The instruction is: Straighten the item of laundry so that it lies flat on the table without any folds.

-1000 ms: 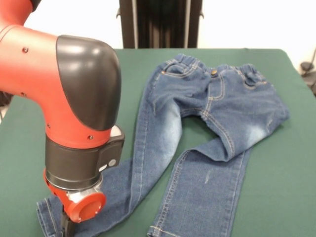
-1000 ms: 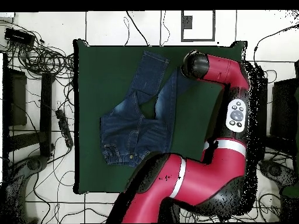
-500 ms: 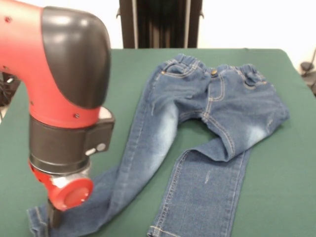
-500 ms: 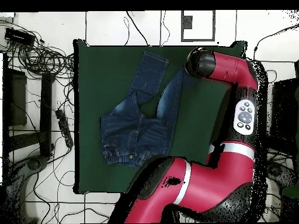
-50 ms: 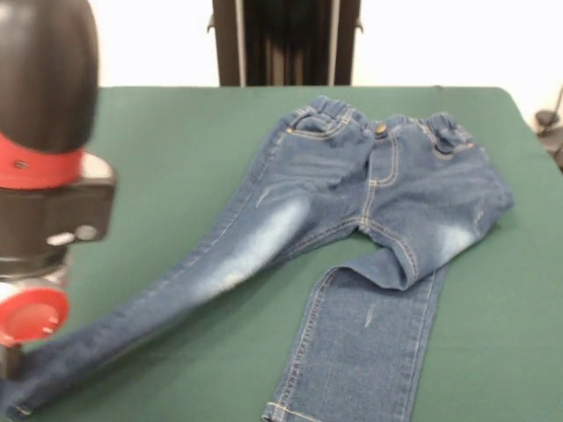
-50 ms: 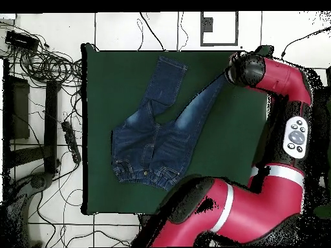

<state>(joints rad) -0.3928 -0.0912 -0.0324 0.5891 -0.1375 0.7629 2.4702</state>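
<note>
Dragged outward, jeans point(image 5: 369, 202) leg now spans green table point(image 5: 176, 132); end effector point(image 5: 10, 362) grip closed.

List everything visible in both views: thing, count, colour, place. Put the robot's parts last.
jeans: one pair, blue denim, on the table; waistband toward the far edge in the front view, one leg stretched out to the arm's end, the other folded under at the thigh.
table: one, dark green cloth, under the jeans.
cables: many, black, on the white tiled floor left of the table in the overhead view.
black stand: one, beyond the table's far edge in the front view.
robot arm: one, red and black, bending round the table's right side in the overhead view.
pincer: one, dark, at the front view's left edge, at the stretched leg's hem; shut.
</note>
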